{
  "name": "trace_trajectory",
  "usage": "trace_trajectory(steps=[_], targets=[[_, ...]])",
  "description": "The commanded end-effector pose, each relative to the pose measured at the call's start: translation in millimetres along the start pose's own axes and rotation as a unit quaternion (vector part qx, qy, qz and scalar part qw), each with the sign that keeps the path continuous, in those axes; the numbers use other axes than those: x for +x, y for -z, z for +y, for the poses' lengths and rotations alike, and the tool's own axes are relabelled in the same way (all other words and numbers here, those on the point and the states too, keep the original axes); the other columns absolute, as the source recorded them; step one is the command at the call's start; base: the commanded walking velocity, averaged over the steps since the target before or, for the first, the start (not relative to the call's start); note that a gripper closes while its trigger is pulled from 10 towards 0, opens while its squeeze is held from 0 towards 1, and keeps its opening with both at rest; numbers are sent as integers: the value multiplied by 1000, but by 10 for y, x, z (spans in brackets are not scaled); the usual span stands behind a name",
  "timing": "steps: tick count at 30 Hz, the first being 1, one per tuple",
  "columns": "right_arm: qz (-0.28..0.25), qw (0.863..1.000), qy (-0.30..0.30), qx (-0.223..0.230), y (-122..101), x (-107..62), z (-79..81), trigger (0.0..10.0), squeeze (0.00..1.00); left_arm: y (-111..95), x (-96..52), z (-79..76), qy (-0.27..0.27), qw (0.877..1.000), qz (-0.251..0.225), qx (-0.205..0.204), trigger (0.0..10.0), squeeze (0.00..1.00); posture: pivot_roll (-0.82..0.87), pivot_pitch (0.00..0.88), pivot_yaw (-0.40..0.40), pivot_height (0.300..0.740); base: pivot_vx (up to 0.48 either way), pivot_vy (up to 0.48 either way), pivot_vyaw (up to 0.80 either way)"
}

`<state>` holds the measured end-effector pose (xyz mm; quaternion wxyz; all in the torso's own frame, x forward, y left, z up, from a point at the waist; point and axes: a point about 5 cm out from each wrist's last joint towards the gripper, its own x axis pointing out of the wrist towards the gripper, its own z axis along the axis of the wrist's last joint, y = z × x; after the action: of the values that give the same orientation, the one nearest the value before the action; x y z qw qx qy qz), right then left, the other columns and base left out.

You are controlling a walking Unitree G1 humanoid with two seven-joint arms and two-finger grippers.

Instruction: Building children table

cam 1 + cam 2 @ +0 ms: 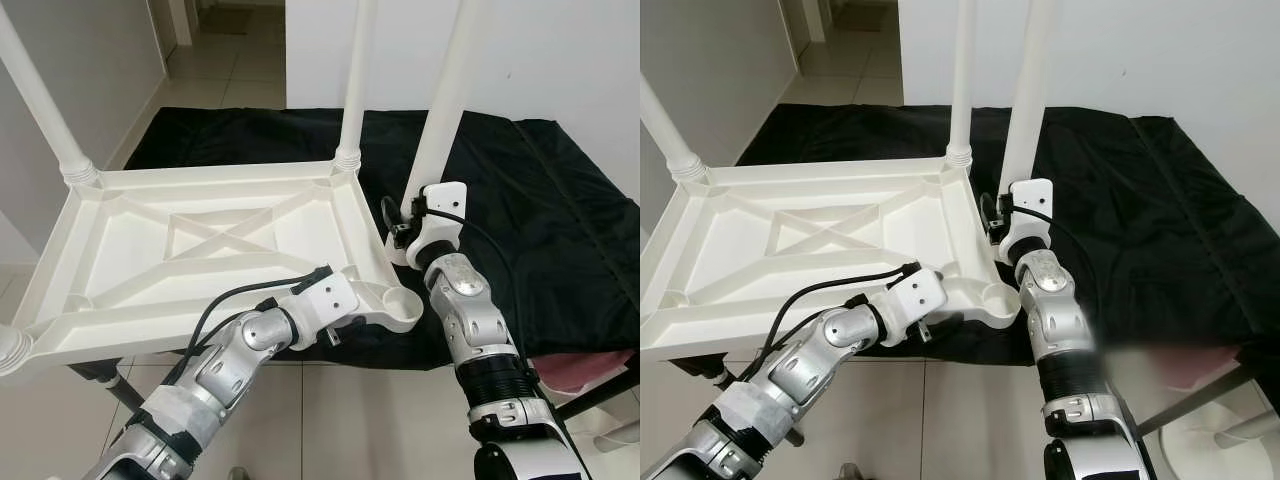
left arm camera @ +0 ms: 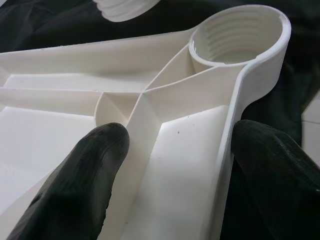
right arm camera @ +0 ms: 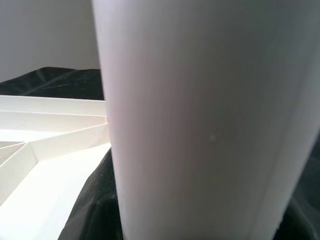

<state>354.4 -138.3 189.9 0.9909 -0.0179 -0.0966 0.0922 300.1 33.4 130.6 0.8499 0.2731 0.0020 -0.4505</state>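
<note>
The white plastic table top (image 1: pixel 200 235) lies upside down on a black-covered surface, its near edge overhanging. Two legs stand screwed into its far corners (image 1: pixel 357 70) (image 1: pixel 35 100). The near right corner has an empty threaded socket (image 2: pixel 235 35). My left gripper (image 2: pixel 185 145) is shut on the rim just beside that socket, one finger inside the rim and one outside. My right gripper (image 1: pixel 405 232) is shut on the lower part of a loose white leg (image 1: pixel 445 90), held nearly upright. Its threaded end (image 2: pixel 125 7) hangs just beyond the socket.
A black cloth (image 1: pixel 540 200) covers the work surface, with open room to the right of the table top. Tiled floor (image 1: pixel 330 420) lies below the near edge. A white wall stands behind. Something pink (image 1: pixel 590 370) sits low at the right.
</note>
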Motion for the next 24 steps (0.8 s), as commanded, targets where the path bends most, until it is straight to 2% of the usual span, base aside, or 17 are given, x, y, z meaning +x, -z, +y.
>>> trace_trajectory(steps=[1, 7, 14, 19, 20, 21, 22, 24], targets=[[-2, 1000, 3, 1, -15, -4, 5, 10000, 0, 116, -21, 142, -97, 995, 31, 3, 10000, 0, -12, 52, 7, 740, 0, 0, 0], [1, 1000, 1, 10, -1, -9, 41, 10000, 0, 131, -12, 254, -133, 990, 35, 16, 10000, 0, -11, 58, 0, 740, 0, 0, 0], [11, 1000, -2, 11, 52, -42, 40, 10000, 0, 120, 1, 407, -180, 983, 34, 2, 10000, 0, -10, 60, -7, 740, 0, 0, 0], [15, 1000, -2, 12, 85, -69, 37, 10000, 0, 99, -18, 400, -177, 984, 25, -11, 10000, 0, -6, 60, -11, 740, 0, 0, 0], [16, 1000, -13, 11, 118, -119, 59, 10000, 0, 55, -59, 362, -152, 987, -2, -48, 10000, 0, -2, 61, -15, 740, 0, 0, 0], [16, 1000, -13, 11, 118, -119, 59, 10000, 0, 55, -59, 362, -152, 987, -2, -48, 10000, 0, -2, 61, -15, 740, 0, 0, 0], [15, 1000, -22, 12, 150, -172, 84, 10000, 0, 14, -119, 308, -123, 989, -30, -76, 10000, 0, 1, 65, -17, 740, 0, 0, 0], [14, 999, -26, 14, 163, -195, 94, 10000, 0, -3, -149, 279, -110, 989, -43, -87, 10000, 0, 1, 65, -17, 740, 0, 0, 0]])
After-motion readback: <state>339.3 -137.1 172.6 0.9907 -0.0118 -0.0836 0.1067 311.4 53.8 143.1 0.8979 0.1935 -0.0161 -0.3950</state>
